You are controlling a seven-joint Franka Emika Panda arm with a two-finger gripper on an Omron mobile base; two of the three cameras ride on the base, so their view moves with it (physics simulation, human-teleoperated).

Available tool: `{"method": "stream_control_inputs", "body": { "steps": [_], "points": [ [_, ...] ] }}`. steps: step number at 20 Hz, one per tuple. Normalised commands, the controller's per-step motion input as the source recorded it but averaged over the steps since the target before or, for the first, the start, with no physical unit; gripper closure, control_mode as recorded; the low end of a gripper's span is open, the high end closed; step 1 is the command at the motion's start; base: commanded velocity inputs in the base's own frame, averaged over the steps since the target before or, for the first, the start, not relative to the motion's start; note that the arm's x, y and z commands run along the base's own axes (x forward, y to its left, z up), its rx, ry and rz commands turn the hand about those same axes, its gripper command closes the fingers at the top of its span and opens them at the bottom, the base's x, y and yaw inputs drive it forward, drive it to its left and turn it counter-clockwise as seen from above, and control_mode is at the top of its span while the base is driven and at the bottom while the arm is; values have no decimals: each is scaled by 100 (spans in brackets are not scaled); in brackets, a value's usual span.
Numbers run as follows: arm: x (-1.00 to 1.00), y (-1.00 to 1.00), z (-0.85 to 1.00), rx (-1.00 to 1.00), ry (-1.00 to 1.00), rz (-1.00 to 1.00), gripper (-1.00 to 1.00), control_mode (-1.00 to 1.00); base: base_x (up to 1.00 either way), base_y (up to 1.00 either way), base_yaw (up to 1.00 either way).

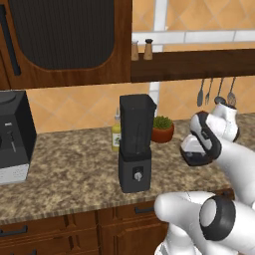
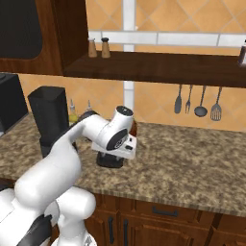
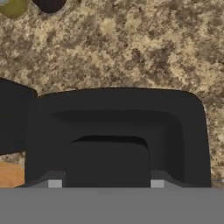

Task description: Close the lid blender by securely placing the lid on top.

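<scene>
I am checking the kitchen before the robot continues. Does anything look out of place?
Yes: the blender stands with its jar open, and its lid is held in the gripper, above the counter beside it.

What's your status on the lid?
Gripper holding lid, fingers straddling raised centre. Lid held above counter, right of blender. Jar mouth open. Nothing blocking the path.
</scene>
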Motion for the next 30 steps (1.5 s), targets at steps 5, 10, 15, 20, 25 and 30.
{"method": "stream_control_inputs", "body": {
  "steps": [5,10,15,20,25,30],
  "points": [
    [-36,25,100,1,-6,0,100,-100,0,0,0],
    [-55,17,100,3,-12,0,100,-100,0,0,0],
    [-37,48,100,4,-10,0,100,-100,0,0,0],
    [-1,75,96,3,-1,-2,100,-100,0,0,0],
    [0,71,84,2,0,-4,100,-100,0,0,0],
    [6,61,42,2,0,-3,100,-100,0,0,0]
  ]
}}
